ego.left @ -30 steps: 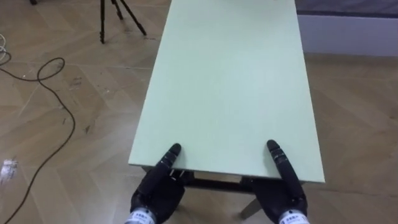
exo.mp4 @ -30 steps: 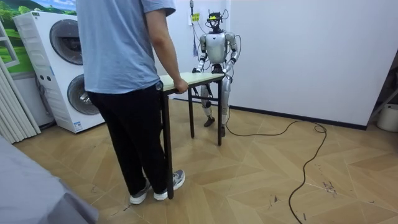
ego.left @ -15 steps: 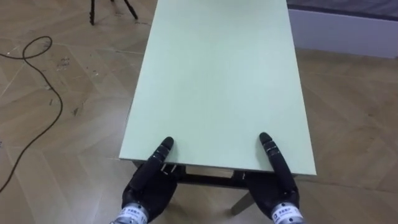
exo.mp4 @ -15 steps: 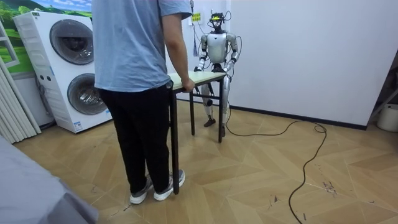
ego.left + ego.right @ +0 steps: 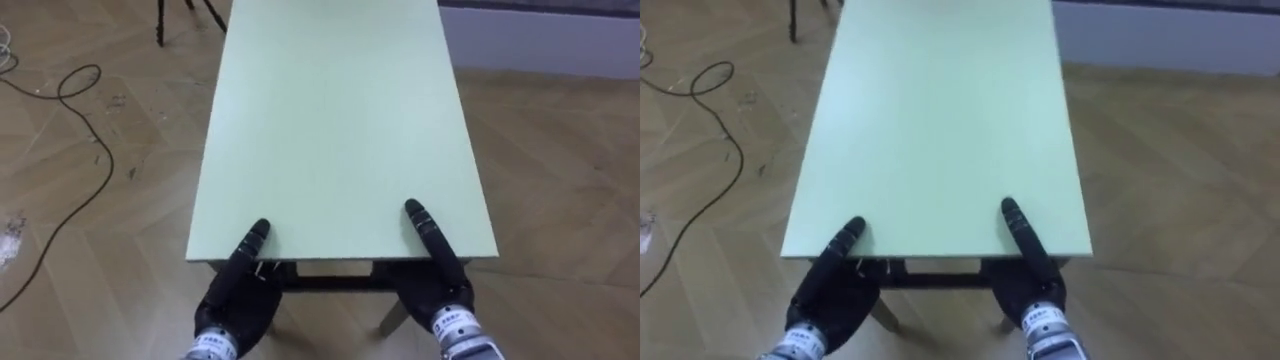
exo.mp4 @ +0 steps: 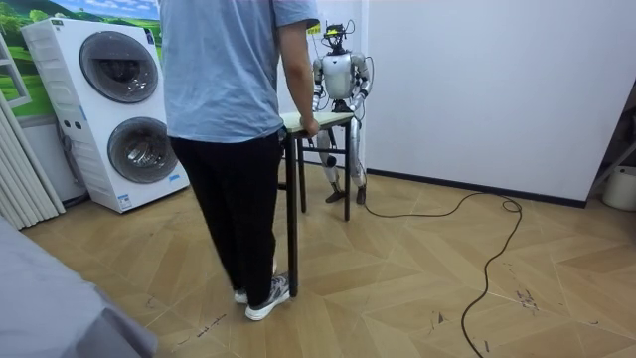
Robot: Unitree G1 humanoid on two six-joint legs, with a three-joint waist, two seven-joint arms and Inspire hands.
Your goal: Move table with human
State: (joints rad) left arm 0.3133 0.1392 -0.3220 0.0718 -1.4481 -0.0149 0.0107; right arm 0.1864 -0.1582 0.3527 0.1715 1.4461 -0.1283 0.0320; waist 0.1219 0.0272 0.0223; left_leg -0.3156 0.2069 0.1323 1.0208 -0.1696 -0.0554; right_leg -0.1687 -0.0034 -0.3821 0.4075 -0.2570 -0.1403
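— Desk [image 5: 340, 130]?
— Lengthwise between robot and person [image 6: 229, 80]; far end gripped by the person's hand.
— Left hand [image 5: 235, 300], right hand [image 5: 432, 290]?
— Both at the near edge: thumb on top, fingers tucked beneath, clamped on the desk.

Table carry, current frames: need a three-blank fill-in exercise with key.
From the eye views, the left hand and right hand meet the pale green table at its ___ short edge. The person holding the opposite end wears a ___ T-shirt. The white washing machines are stacked at the room view's ___ side.
Missing: near; blue; left.
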